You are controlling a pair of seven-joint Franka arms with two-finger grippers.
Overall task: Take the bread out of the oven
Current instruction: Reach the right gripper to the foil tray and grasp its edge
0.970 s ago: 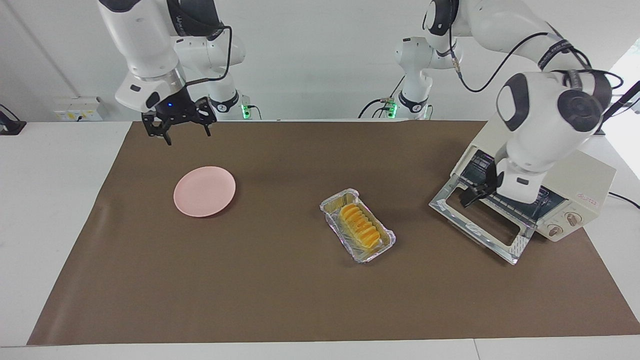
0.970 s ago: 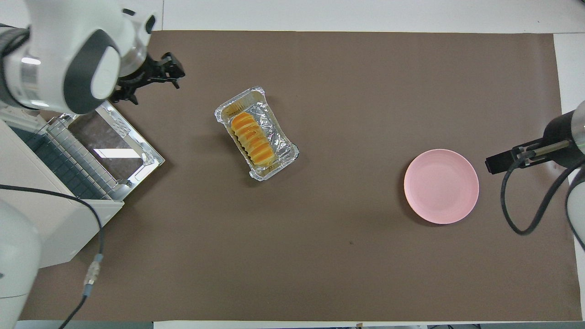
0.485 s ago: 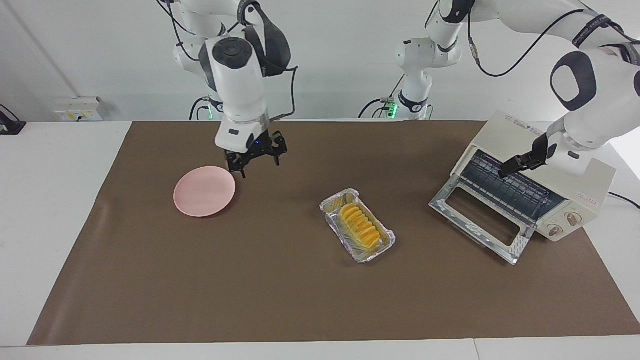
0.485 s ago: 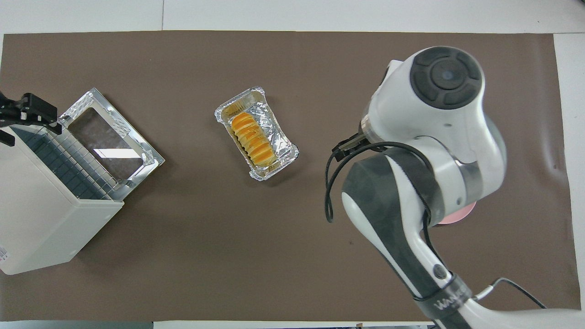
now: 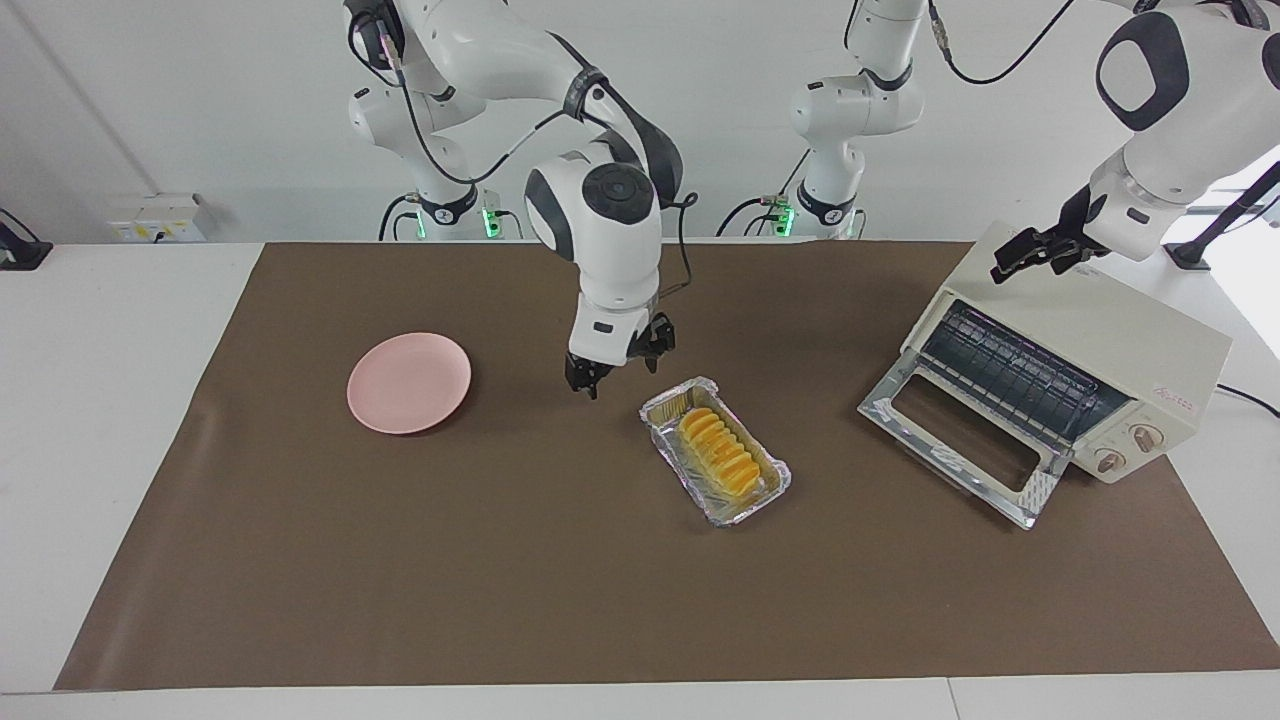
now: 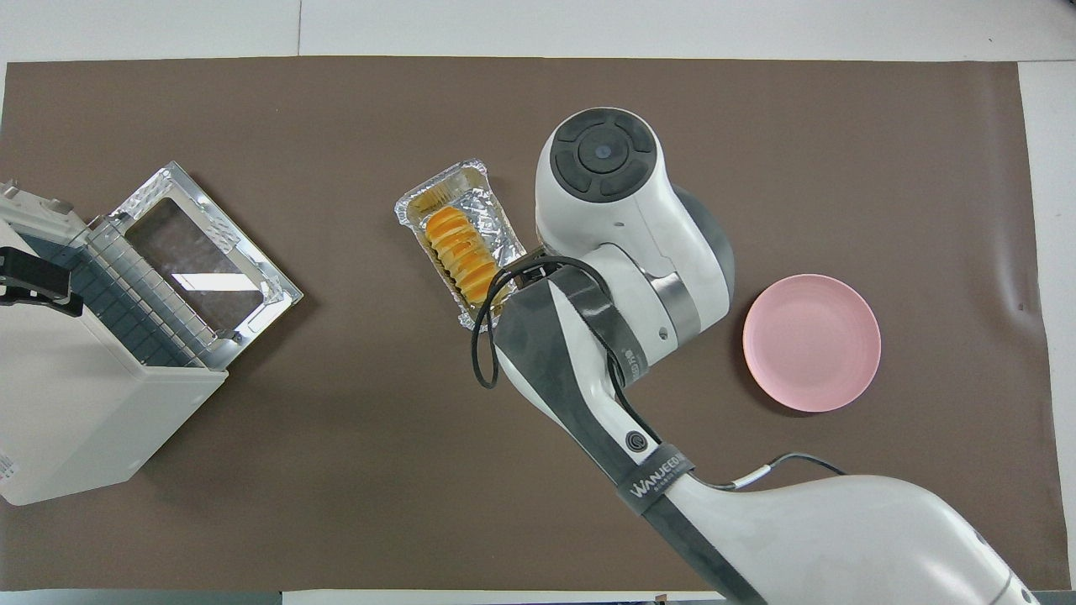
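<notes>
Facing view: the brown mat [image 5: 400, 560] fills most of the frame. At right the oven [image 5: 1090, 370] stands with its glass door dropped open. The right gripper [image 5: 620, 368], claw spread and empty, hangs at centre just beside the foil tray [image 5: 765, 490]. The left gripper [image 5: 1035, 252], spread too, hovers over the oven's top at upper right. The pink plate [image 5: 408, 383] lies centre-left. The bread [image 5: 716, 453] rests in the tray, outside the oven.
</notes>
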